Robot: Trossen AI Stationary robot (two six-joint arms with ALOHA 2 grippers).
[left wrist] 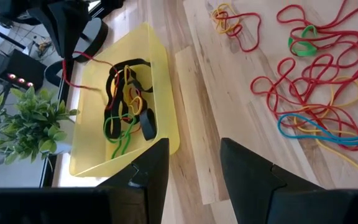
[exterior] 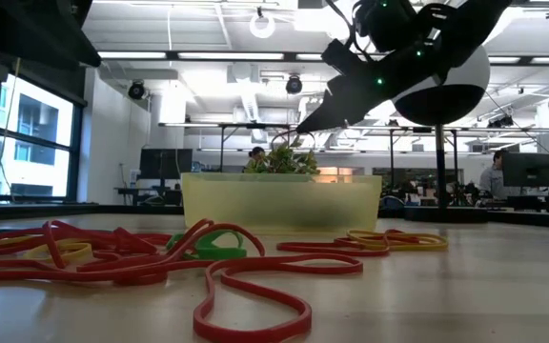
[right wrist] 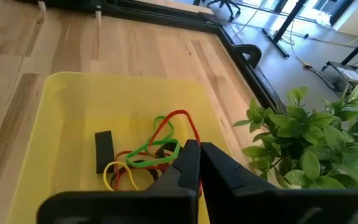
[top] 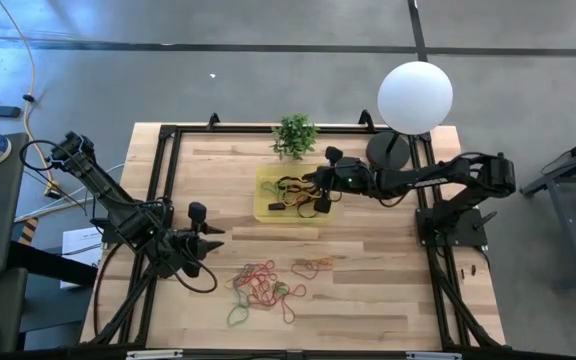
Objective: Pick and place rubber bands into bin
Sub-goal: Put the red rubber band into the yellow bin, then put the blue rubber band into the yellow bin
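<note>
My right gripper hangs over the yellow bin, near the side closest to the potted plant. Its 2 fingers are pressed together, and a red rubber band arches up beside their tips; I cannot tell whether it is pinched between them. Inside the bin lie more bands in green, yellow, red and black. My left gripper waits well above the wooden table, its fingers spread and holding nothing. The loose rubber bands lie scattered on the table just beyond it, with a smaller clump beside them.
</note>
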